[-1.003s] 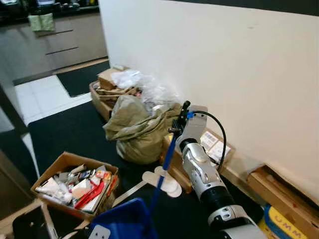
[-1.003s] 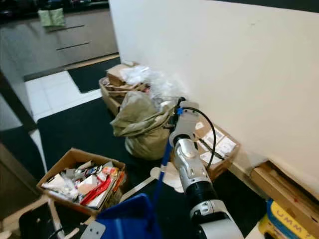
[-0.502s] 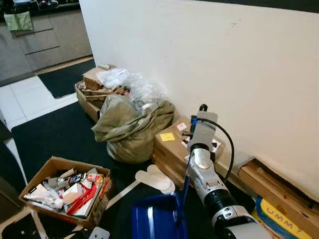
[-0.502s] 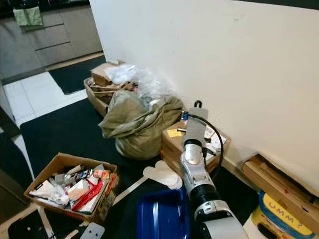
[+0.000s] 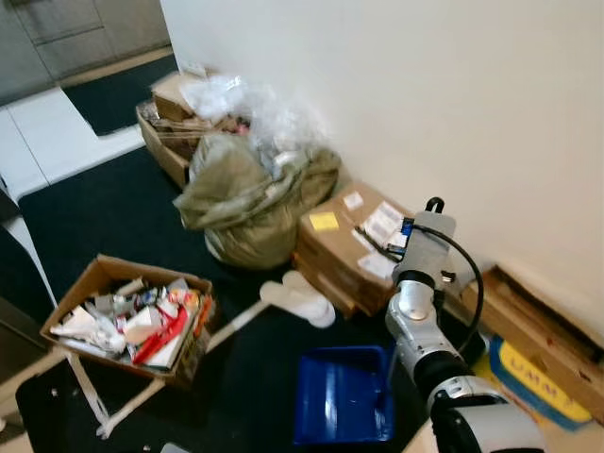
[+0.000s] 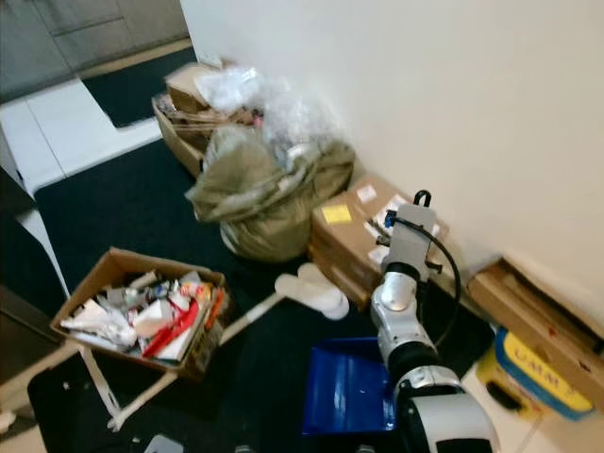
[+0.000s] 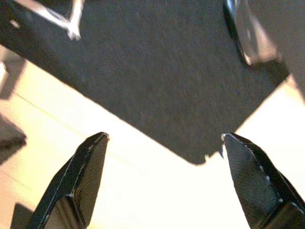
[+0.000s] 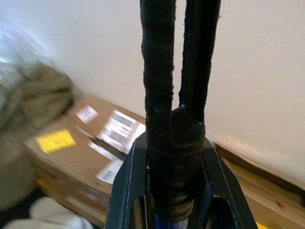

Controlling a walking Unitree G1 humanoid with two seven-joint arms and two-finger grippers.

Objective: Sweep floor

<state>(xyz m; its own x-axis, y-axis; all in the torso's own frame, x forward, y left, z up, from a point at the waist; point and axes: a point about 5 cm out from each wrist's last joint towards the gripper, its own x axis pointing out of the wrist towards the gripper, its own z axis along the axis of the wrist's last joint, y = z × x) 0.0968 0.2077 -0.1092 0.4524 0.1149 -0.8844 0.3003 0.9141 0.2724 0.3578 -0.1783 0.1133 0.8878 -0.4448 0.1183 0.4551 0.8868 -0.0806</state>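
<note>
A blue dustpan [image 5: 344, 406] lies low over the black rug [image 5: 123, 212], just left of my right arm [image 5: 420, 321]. My right gripper [image 8: 174, 191] is shut on the dustpan's handle [image 8: 164, 95], a black-taped double rod that rises past the fingers toward the white wall. A bit of blue shows at the wrist [image 5: 408, 226]. My left gripper [image 7: 164, 138] is open, its two black fingers [image 7: 81, 181] hanging above the rug's edge and the pale floor, with nothing between them.
An open cardboard box of clutter [image 5: 127, 321] stands at the left. An olive bag [image 5: 250, 208], stacked cardboard boxes [image 5: 354, 241] and more boxes [image 5: 179, 113] line the wall. White slippers [image 5: 297, 297] lie on the rug. A yellow and blue box [image 5: 543, 377] sits at the right.
The camera has turned and tilted down. My right arm has swung right toward the wall, and the dustpan has gone from close under the camera down onto the rug beside the arm.
</note>
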